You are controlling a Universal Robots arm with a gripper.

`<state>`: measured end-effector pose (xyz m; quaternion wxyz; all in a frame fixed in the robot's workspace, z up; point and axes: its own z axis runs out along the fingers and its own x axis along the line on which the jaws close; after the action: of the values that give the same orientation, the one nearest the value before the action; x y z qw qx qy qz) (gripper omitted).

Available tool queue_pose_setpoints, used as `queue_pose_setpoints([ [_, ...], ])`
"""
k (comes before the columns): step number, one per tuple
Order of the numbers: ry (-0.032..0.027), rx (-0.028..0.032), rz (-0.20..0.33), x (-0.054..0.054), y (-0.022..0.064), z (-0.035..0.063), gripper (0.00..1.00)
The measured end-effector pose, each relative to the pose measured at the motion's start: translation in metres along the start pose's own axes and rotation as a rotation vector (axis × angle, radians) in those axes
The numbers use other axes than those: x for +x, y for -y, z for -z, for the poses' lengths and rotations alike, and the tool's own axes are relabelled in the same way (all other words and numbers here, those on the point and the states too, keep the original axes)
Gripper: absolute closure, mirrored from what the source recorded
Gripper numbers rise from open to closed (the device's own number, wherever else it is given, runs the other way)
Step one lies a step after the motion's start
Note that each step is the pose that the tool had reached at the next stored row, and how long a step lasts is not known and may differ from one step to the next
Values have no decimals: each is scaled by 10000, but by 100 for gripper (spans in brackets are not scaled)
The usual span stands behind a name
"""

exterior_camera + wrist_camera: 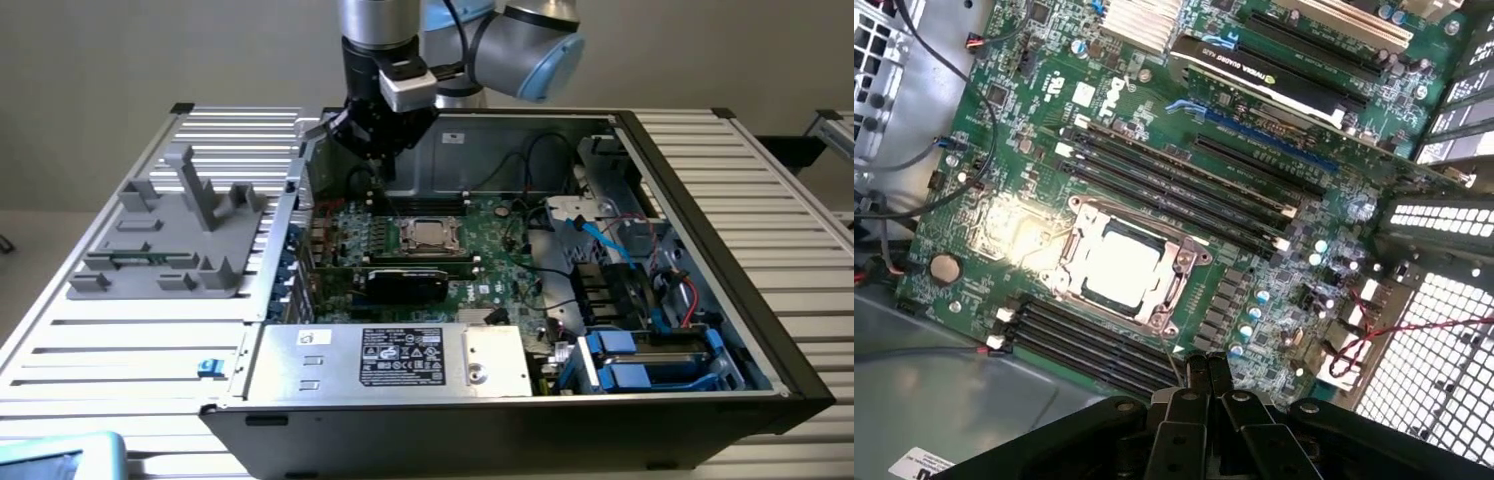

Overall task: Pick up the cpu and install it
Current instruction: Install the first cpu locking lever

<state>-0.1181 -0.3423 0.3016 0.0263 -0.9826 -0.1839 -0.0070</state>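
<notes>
Closure of the claw (384,168) is what I check first: in the wrist view its two fingertips (1197,374) are pressed together with nothing between them, so I judge I'm carrying nothing. The cpu (1116,268) lies flat inside the socket frame (1172,300) near the middle of the motherboard (1019,150), its shiny top facing up, and to me it looks seated rather than loose. From the claw it lies below and a little toward the exterior view's right, farther in from the far wall of the computer case (697,210) than the claw, which hangs near that wall above the board's edge. The chip is square, so no long axis matters; its sides run parallel to the memory slots (1184,185). The wrist view gives me the finger gap and the frame's fit round the chip. The exterior view gives me the claw's height clear of the board, the graphics card (407,283) just on the near side of the socket, and the grey fixture (174,235) standing on the slatted surface (120,340) outside the case, toward the exterior view's left edge.
</notes>
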Motion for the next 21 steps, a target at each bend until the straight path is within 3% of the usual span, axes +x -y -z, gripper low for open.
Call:
queue_pose_setpoints([
  [6, -39, -18, -802, 0, 0, -2, 89],
  [14, -41, -18, -827, 0, 0, -2, 89],
  [18, -60, -23, -1187, -3, 0, -11, 89],
  [19, -47, -19, -1250, -6, 1, -12, 89],
  [21, 64, 21, -1293, -20, 7, -14, 89],
])
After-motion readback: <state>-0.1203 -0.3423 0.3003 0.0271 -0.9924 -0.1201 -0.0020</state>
